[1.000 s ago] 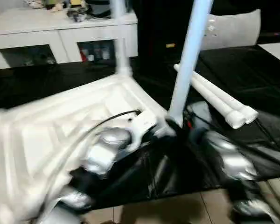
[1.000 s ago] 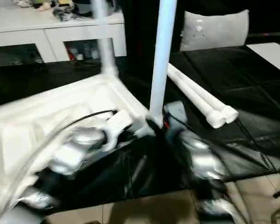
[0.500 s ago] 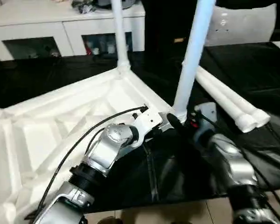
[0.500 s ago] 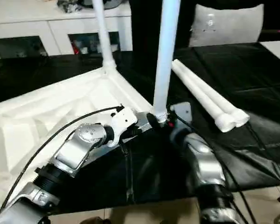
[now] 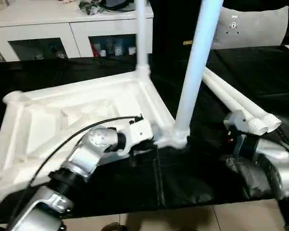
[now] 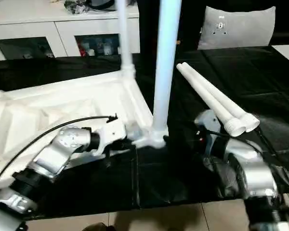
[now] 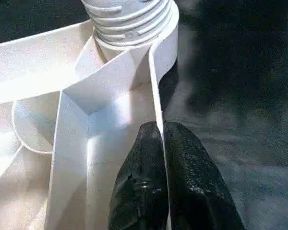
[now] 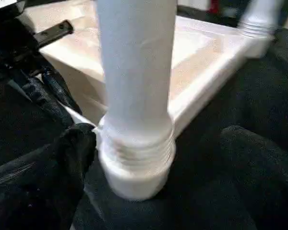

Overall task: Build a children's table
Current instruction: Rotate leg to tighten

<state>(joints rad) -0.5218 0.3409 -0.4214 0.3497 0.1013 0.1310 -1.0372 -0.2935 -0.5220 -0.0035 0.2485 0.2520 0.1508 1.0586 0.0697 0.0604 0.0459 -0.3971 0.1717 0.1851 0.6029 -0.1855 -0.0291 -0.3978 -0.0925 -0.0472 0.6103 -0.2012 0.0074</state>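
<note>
My left end effector (image 7: pixel 162 139) pinches the tabletop (image 5: pixel 62 115) rim beside the near leg (image 5: pixel 195 72); my right end effector (image 8: pixel 158 158), wide open, straddles that leg's base.

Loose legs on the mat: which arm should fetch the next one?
Right. Its open tool sits beside the two loose legs, while the left tool is shut on the tabletop's rim, steadying it.

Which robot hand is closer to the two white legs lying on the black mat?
The right. The right gripper sits beside the two loose legs, its wrist right by their capped ends. The left gripper pinches the table top's rim, left of the near standing leg.
</note>
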